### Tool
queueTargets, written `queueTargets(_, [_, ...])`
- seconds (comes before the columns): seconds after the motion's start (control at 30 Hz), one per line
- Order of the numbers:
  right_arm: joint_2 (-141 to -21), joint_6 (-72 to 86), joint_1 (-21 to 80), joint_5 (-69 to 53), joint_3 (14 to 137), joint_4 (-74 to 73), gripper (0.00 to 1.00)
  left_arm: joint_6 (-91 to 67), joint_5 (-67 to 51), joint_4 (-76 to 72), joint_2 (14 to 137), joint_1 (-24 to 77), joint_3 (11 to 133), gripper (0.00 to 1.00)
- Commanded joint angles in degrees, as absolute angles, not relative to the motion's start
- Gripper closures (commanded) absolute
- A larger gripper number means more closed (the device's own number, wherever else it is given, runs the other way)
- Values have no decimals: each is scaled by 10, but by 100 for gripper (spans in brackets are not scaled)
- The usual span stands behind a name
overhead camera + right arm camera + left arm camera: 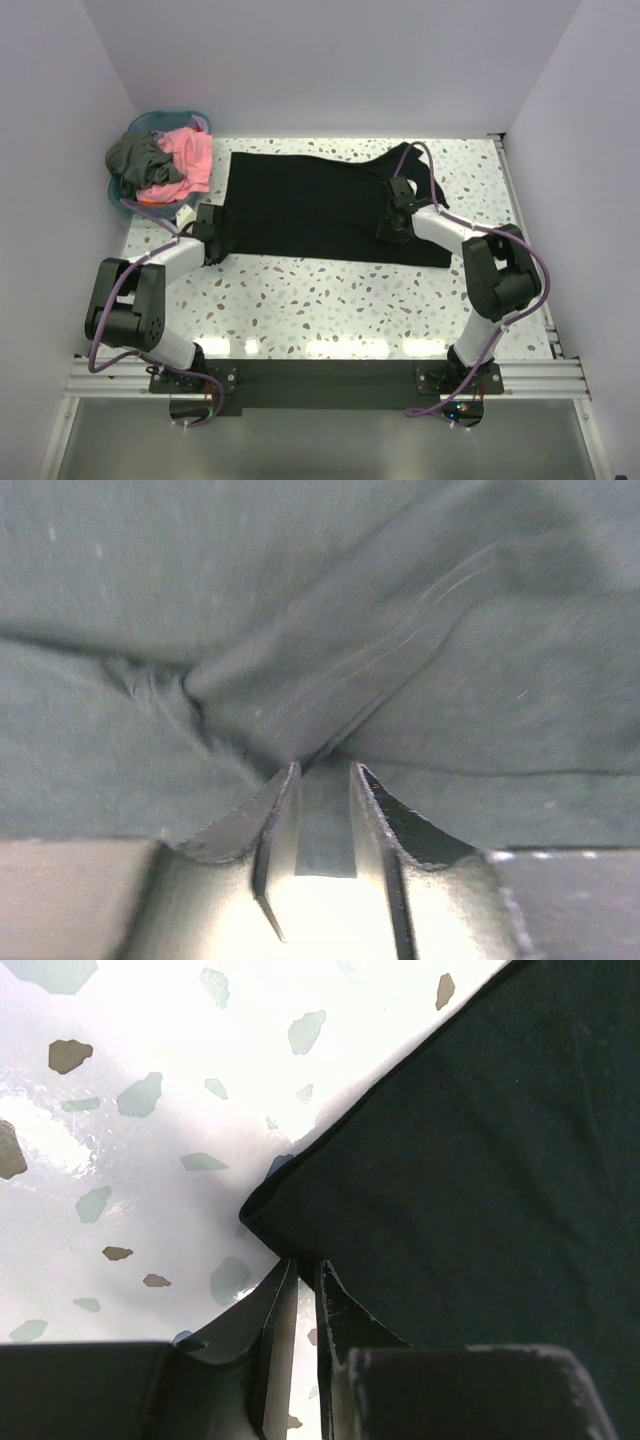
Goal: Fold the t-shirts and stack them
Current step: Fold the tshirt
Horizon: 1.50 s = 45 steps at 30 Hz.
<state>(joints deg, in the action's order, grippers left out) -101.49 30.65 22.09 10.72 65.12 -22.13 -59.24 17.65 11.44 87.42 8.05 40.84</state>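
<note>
Black t-shirt (310, 205) (480, 1160) (300, 600) spread flat, centre of speckled table (330, 310). Left gripper (212, 238) (307, 1262) at its lower-left corner, jaws drawn to a slit, nipping the hem; corner slightly lifted. Right gripper (393, 218) (325, 768) on the shirt's right part, jaws narrow, closing over a puckered ridge of cloth. Upper left: blue basket (158, 118) holding pink t-shirt (185, 155) and grey t-shirt (135, 155), both crumpled

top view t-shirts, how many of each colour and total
black t-shirt: 1
coral pink t-shirt: 1
dark grey t-shirt: 1
total: 3
</note>
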Motion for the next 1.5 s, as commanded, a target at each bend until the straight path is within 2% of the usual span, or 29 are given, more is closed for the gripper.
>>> queueTargets(0.0, [-977, 327, 246, 125, 630, -183, 71, -600, 196, 121, 880, 80, 388, 83])
queueTargets(0.03, [-970, 330, 251, 131, 625, -180, 75, -600, 197, 122, 879, 80, 387, 83])
queueTargets(0.33, [-996, 338, 261, 159, 615, -156, 77, -599, 196, 124, 878, 80, 390, 83])
queueTargets(0.8, [-1121, 262, 259, 246, 818, -201, 74, -590, 202, 137, 864, 78, 392, 84])
queueTargets(1.03, [-1181, 180, 258, 256, 891, -191, 66, -586, 193, 136, 862, 78, 391, 84])
queueTargets(1.2, [-1173, 166, 259, 274, 913, -207, 63, -580, 190, 134, 858, 78, 389, 85])
queueTargets(1.4, [-1059, 199, 256, 327, 833, -216, 49, -577, 191, 130, 851, 78, 386, 84])
queueTargets(1.47, [-1041, 218, 250, 321, 790, -217, 49, -577, 192, 130, 850, 78, 385, 85])
